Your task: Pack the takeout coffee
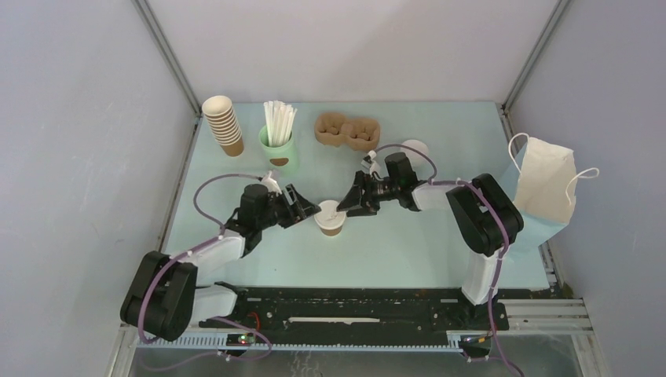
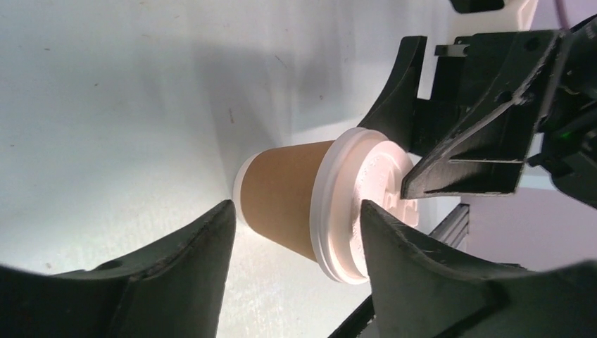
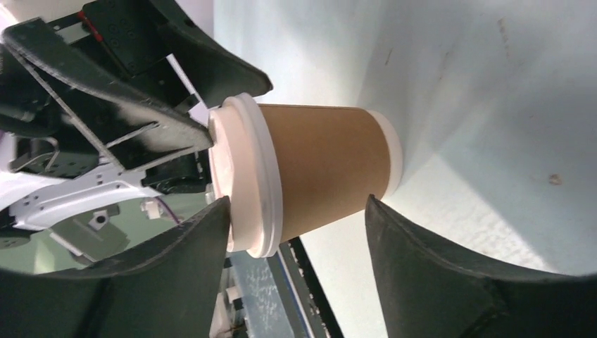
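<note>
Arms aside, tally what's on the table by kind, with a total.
Lidded coffee cup: 1
Stack of lidless cups: 1
Straw cup: 1
Carrier: 1
White bag: 1
White round thing, partly hidden: 1
Total: 6

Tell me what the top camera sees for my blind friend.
A white-lidded brown paper coffee cup stands between the open left gripper and open right gripper. Behind: stacked cups, straws in a green cup, a pulp carrier.

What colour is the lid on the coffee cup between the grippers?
White lid on a brown cup; clearest in the right wrist view.
</note>
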Tool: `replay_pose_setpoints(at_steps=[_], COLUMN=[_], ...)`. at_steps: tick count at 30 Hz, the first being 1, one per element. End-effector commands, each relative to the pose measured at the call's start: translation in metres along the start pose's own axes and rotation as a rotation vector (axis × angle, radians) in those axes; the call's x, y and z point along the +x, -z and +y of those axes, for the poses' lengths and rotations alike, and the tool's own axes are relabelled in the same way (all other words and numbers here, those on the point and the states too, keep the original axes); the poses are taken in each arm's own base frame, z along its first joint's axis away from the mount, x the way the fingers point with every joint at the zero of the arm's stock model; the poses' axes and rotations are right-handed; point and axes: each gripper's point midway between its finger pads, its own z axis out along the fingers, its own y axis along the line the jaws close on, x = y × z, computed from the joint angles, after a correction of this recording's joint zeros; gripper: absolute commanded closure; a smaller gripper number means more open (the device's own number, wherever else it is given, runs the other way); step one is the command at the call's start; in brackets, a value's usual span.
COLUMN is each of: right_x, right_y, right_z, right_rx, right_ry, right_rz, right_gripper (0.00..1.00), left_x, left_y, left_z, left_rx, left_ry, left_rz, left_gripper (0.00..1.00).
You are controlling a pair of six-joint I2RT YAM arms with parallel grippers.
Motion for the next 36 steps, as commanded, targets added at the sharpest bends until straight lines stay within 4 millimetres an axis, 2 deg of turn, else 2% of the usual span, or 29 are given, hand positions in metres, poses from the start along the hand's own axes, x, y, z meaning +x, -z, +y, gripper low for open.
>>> replay_pose_setpoints(at_steps=[1, 6, 10, 13, 17, 21, 24, 26, 28, 30, 32, 34, 36], right_x=[-0.011, -0.022, -0.031, -0.034, -0.021, 0.008, 0.026, 0.028, 0.031, 0.035, 0.034, 0.03, 0.028], right_y=[0.003, 0.011, 0.026, 0.053, 0.119, 0.195, 0.243, 0.281, 0.307, 0.313, 0.3, 0.274, 0.228], right_z=[0.001, 0.022, 0.034, 0.039, 0.044, 0.07, 0.083, 0.09, 0.097, 0.104, 0.109, 0.111, 0.115], right_rx=[0.077, 0.078, 0.128, 0.237, 0.54, 0.754, 0.884, 1.0, 1.066, 1.057, 0.994, 0.884, 0.69], right_ry=[0.056, 0.114, 0.145, 0.188, 0.29, 0.356, 0.331, 0.304, 0.284, 0.282, 0.281, 0.266, 0.208], right_rz=[-0.025, -0.025, -0.038, -0.067, -0.13, -0.247, -0.352, -0.476, -0.56, -0.574, -0.551, -0.514, -0.452], right_gripper=[0.17, 0.01, 0.0, 0.0, 0.0, 0.0, 0.0, 0.0, 0.0, 0.0, 0.0, 0.0, 0.0], left_x=[-0.016, -0.024, -0.035, -0.044, -0.053, -0.043, -0.028, -0.019, -0.009, -0.001, 0.006, 0.007, 0.001], left_y=[0.008, 0.019, 0.032, 0.053, 0.089, 0.117, 0.129, 0.135, 0.139, 0.14, 0.139, 0.14, 0.142], left_z=[-0.006, -0.016, -0.029, -0.046, -0.072, -0.091, -0.089, -0.086, -0.084, -0.079, -0.072, -0.076, -0.08], left_rx=[-0.055, -0.057, -0.061, -0.06, -0.035, 0.017, 0.011, 0.007, 0.017, 0.014, -0.006, 0.01, 0.01], left_ry=[-0.051, -0.073, -0.102, -0.142, -0.223, -0.279, -0.29, -0.288, -0.286, -0.286, -0.29, -0.294, -0.303], left_rz=[-0.012, -0.038, -0.066, -0.092, -0.133, -0.101, -0.05, -0.022, 0.003, 0.03, 0.058, 0.07, 0.05], left_gripper=[0.25, 0.09, 0.03, 0.01, 0.0, 0.0, 0.0, 0.0, 0.0, 0.0, 0.0, 0.0, 0.0])
